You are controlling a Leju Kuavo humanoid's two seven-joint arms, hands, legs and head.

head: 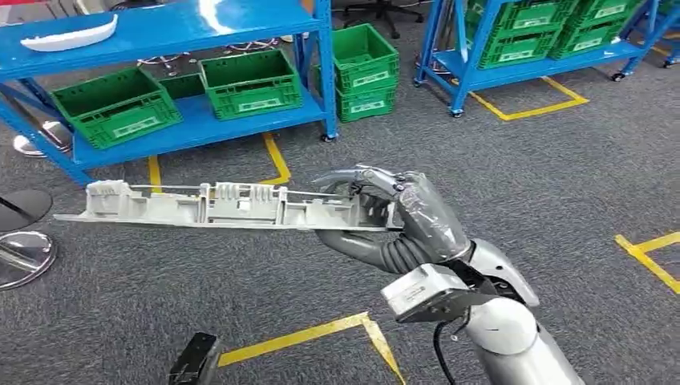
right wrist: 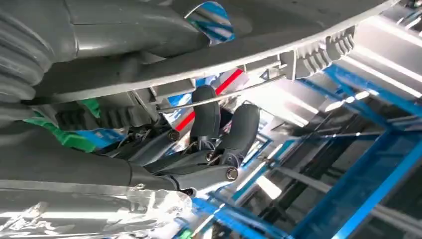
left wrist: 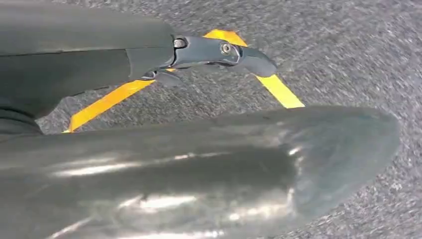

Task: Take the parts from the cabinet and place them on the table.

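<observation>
Though the left hand (left wrist: 214, 52) is mostly cut off and we cannot tell its state, we see our right hand (head: 401, 212) gripping one end of the long grey part (head: 216, 207), held level above the carpet (head: 561, 160).

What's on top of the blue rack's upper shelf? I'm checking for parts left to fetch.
One white curved part lies on the upper shelf near its left end. The shelf's far side runs out of frame, so more could be there.
</observation>
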